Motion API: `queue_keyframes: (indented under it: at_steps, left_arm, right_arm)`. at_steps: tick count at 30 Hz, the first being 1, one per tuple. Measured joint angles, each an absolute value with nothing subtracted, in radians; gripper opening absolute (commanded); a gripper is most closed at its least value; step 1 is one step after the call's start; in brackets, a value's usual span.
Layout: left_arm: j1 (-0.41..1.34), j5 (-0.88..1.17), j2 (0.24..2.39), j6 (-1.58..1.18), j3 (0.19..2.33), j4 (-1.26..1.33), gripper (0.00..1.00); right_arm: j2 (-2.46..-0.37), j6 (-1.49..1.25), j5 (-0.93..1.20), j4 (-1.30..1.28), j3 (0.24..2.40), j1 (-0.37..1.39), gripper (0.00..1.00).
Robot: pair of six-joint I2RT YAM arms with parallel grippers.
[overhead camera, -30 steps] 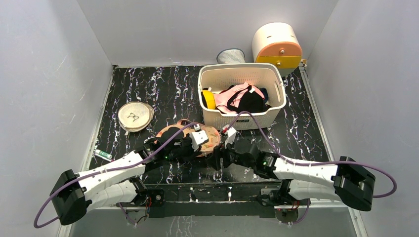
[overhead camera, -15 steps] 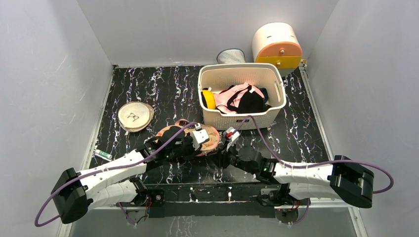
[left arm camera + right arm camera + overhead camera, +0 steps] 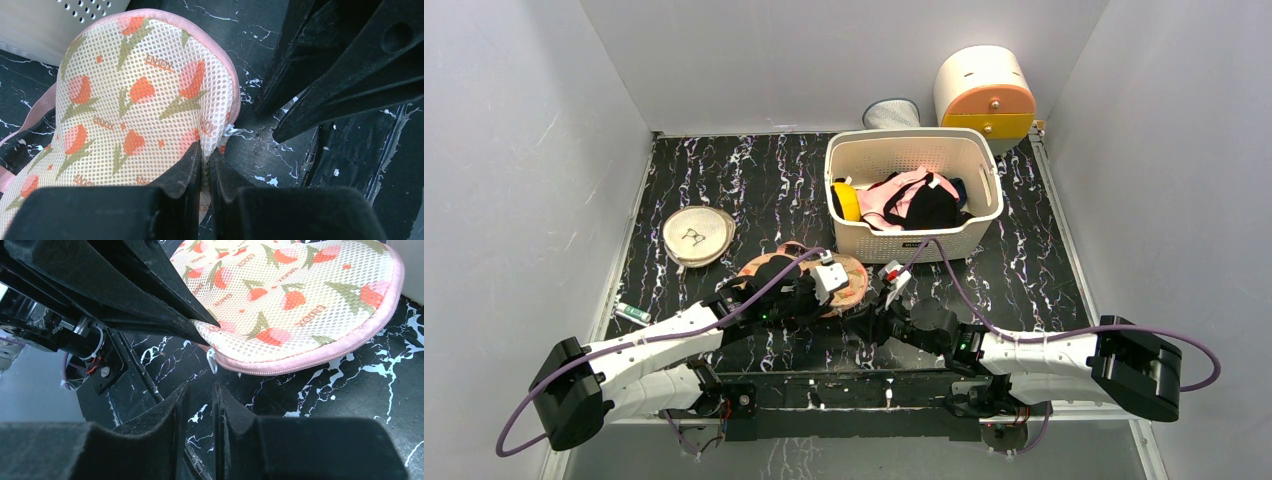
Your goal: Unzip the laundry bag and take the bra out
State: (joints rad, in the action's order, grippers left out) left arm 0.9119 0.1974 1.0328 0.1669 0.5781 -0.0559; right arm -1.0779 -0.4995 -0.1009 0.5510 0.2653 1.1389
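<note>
A flat peach-pink floral mesh laundry bag (image 3: 135, 95) lies on the black marbled desk (image 3: 754, 180), at seven o'clock from the white basket (image 3: 913, 240). Left gripper (image 3: 205, 155) jaws pinch its edge; right gripper (image 3: 200, 392) jaws nearly pressed together, empty, by the white zipper pull (image 3: 212, 361).

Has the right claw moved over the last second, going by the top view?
Barely. The right claw has stayed at the table's near side, in front of the white basket and beside the laundry bag.

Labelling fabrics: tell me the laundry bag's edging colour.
Pink, clearest in the right wrist view on the laundry bag.
</note>
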Motion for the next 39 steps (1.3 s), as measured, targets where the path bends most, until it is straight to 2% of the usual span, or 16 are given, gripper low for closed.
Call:
queue_keyframes:
  at_steps: [13,19,24,39]
  left_arm:
    - [0.912,0.198,1.033,0.167,0.578,-0.056,0.00]
    - [0.912,0.199,1.035,0.167,0.578,-0.057,0.00]
    - [0.912,0.197,1.036,0.168,0.578,-0.055,0.00]
    - [0.912,0.194,1.043,0.176,0.579,-0.053,0.00]
  right_arm:
    - [-1.186,-0.542,-0.113,0.594,0.279,1.139,0.22]
    - [-1.214,-0.556,-0.113,0.620,0.294,1.144,0.26]
    - [-1.230,-0.567,-0.123,0.620,0.338,1.149,0.24]
    - [-1.250,-0.649,-0.264,0.568,0.371,1.163,0.28]
